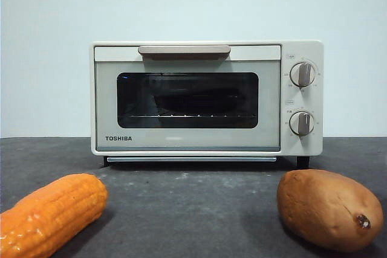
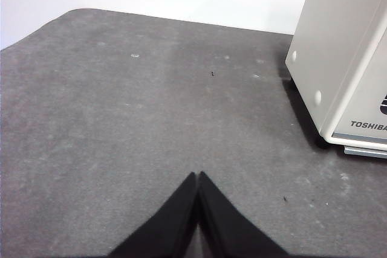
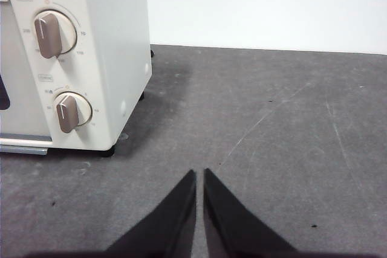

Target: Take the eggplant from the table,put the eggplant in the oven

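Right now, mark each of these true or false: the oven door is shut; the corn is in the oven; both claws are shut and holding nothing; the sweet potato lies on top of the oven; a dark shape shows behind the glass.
1. The oven door is shut. True.
2. The corn is in the oven. False: it lies on the table in front.
3. Left claw and right claw are shut, holding nothing. True.
4. The sweet potato lies on top of the oven. False: it lies on the table.
5. A dark shape shows behind the glass. True, on the rack.
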